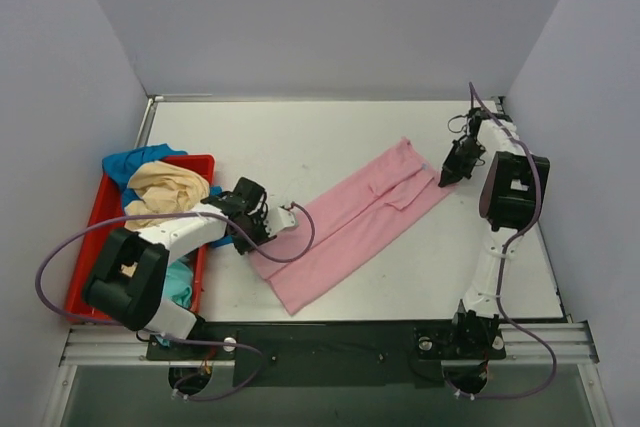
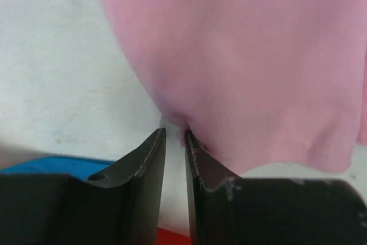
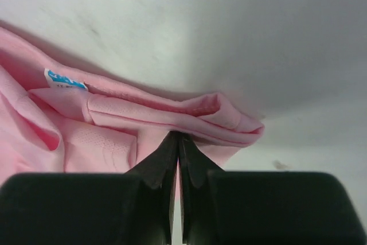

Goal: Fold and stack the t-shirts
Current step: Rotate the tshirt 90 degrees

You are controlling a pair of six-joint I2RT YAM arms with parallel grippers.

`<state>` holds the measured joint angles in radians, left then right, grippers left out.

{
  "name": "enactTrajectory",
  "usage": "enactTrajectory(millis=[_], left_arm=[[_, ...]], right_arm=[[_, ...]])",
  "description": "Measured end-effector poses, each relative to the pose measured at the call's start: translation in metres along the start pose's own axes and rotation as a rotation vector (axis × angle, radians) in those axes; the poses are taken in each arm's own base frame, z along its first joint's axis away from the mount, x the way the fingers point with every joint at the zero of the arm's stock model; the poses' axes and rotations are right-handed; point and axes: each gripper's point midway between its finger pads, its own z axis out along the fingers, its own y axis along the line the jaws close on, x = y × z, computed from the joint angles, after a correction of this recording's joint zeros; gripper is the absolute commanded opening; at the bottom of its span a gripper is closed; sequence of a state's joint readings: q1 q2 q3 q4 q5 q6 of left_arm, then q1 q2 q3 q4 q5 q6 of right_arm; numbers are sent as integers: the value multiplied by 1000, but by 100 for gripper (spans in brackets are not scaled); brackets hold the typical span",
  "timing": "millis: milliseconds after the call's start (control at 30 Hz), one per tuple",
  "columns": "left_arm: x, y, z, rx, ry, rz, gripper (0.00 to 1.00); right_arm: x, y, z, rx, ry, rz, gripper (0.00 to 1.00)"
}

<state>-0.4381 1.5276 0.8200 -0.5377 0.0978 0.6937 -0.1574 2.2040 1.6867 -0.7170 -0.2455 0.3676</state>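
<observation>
Right jaws pinch pink t-shirt (image 1: 350,222); left jaws parted at its corner.

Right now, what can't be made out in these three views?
Left wrist view: whether the left fingers pinch the pink shirt; its edge bunches right at their tips.
Overhead view: the teal shirt in the red tray, mostly covered by the left arm.
Right wrist view: the print on the shirt's label, too blurred to read.
</observation>
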Motion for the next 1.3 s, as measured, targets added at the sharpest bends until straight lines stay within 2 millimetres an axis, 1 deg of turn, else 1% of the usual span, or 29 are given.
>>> enactTrajectory(millis=[67,133,200,233,267,300,333,367,400,433,467,500,533,567,633,667,733,800,867,933,967,1033,1067,1100,1133,1167,1200,1233,1300], left_arm=[[0,-25,-3,45,-10,67,34],[0,-60,-8,121,-19,154,38],[-2,-93,-15,203,-29,232,41],[-5,-108,-20,244,-45,268,43],[-9,-118,-24,272,-65,289,45],[-14,-129,-31,307,-98,310,46],[-16,-133,-36,322,-117,317,47],[-19,-136,-42,332,-141,320,48],[-23,-137,-50,333,-166,322,48],[-25,-138,-55,330,-183,325,48],[-27,-138,-62,325,-204,327,48],[-29,-138,-66,320,-219,330,48],[-30,-138,-71,312,-237,333,50],[-30,-138,-75,305,-250,335,51],[-33,-136,-80,286,-276,336,53],[-34,-135,-82,275,-288,334,53],[-36,-134,-81,260,-300,323,54],[-37,-132,-77,253,-300,316,54],[-40,-130,-72,252,-292,310,54],[-41,-130,-66,256,-281,309,54],[-41,-130,-63,261,-275,309,54],[-41,-130,-60,268,-268,313,54],[-41,-131,-59,272,-268,317,54],[-42,-131,-59,275,-270,320,54],[-43,-132,-59,278,-275,323,54],[-44,-132,-59,282,-279,325,54],[-44,-133,-58,283,-282,327,54],[-45,-133,-58,285,-284,327,54],[-46,-133,-55,289,-284,331,54]], right_arm=[[-16,16,3,-39,-5,0,0],[-30,35,6,-77,-12,0,0],[-48,64,10,-127,-34,-1,0],[-58,81,11,-156,-53,-6,0],[-67,98,14,-183,-73,-13,0],[-76,117,16,-215,-100,-27,2],[-81,137,18,-246,-124,-46,4],[-83,157,19,-279,-145,-68,9],[-81,173,19,-304,-158,-87,13],[-77,184,20,-320,-161,-100,16],[-69,197,18,-338,-168,-126,21],[-64,203,17,-345,-171,-140,23],[-56,205,13,-345,-172,-150,26],[-49,202,8,-339,-172,-156,27],[-45,188,-9,-318,-189,-147,29],[-48,180,-22,-311,-214,-137,29],[-62,162,-49,-309,-277,-107,31],[-78,147,-68,-317,-330,-78,32],[-95,134,-78,-329,-371,-48,34],[-105,125,-68,-336,-357,-20,34],[-108,126,-59,-343,-341,-12,34],[-107,131,-32,-355,-293,-4,33],[-104,135,-12,-360,-253,0,32],[-100,138,3,-362,-224,3,25],[-91,147,18,-388,-171,19,20],[-88,158,20,-425,-149,12,8],[-89,165,20,-434,-154,7,2],[-88,173,22,-446,-150,5,0],[-86,189,28,-469,-145,12,0]])
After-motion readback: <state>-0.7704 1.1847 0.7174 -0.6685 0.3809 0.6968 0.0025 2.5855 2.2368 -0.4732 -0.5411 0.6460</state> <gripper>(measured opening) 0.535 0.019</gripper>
